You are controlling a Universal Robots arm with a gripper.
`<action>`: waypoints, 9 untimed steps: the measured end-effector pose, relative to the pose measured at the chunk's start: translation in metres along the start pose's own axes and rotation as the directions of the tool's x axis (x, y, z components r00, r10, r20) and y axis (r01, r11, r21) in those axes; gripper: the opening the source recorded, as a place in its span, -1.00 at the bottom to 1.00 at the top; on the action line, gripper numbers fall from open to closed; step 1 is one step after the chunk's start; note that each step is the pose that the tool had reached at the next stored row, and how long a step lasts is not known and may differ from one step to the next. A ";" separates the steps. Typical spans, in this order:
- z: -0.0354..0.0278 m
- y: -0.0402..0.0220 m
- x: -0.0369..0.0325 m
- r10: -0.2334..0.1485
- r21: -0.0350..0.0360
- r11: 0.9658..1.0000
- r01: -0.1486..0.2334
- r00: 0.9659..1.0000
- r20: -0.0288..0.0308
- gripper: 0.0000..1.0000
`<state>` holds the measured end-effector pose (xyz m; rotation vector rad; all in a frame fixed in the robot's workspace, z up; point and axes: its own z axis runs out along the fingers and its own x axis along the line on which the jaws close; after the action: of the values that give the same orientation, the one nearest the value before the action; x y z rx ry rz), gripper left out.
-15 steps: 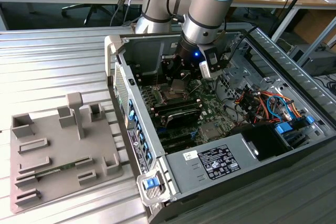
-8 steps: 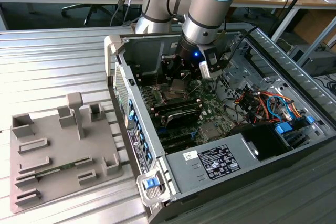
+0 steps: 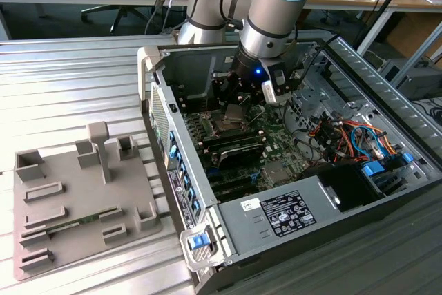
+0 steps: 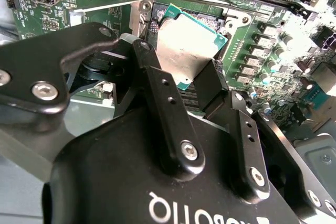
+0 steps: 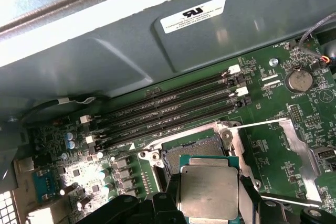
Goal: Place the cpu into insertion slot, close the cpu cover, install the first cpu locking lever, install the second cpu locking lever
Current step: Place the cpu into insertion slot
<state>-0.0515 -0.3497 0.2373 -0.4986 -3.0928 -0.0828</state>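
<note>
My gripper [image 4: 181,65] is shut on the cpu [image 4: 185,50], a flat square chip with a silvery face and a green rim. Black fingers [image 4: 153,80] clamp it on two opposite edges. In the first wrist view the cpu [image 5: 209,188] hangs just over the near side of the insertion slot [image 5: 190,148], a dark square socket with a metal rim on the green board. Whether chip and socket touch I cannot tell. The cpu cover [image 5: 300,153] is swung open beside the socket, and a thin wire locking lever [image 5: 260,123] stands raised. In the exterior view the gripper [image 3: 233,110] reaches down inside the open computer case [image 3: 228,229].
Long black memory slots [image 5: 173,109] run right behind the socket, below the grey case wall [image 5: 157,51]. Orange and blue cables [image 3: 349,136] and drive bays crowd the case on the exterior view's right. A grey fixture tray [image 3: 76,198] lies on the table outside the case.
</note>
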 end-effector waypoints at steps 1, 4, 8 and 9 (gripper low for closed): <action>0.0000 0.0000 0.0000 0.001 0.000 1.000 -0.001 1.000 0.000 0.06; 0.0000 0.0000 0.0000 0.003 0.000 1.000 -0.003 1.000 0.000 0.06; 0.0000 0.0000 0.0000 0.007 0.000 1.000 -0.007 1.000 0.000 0.06; 0.0000 0.0000 0.0000 0.008 0.000 1.000 -0.008 1.000 0.000 0.06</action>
<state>-0.0515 -0.3497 0.2373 -0.5111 -3.0909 -0.0828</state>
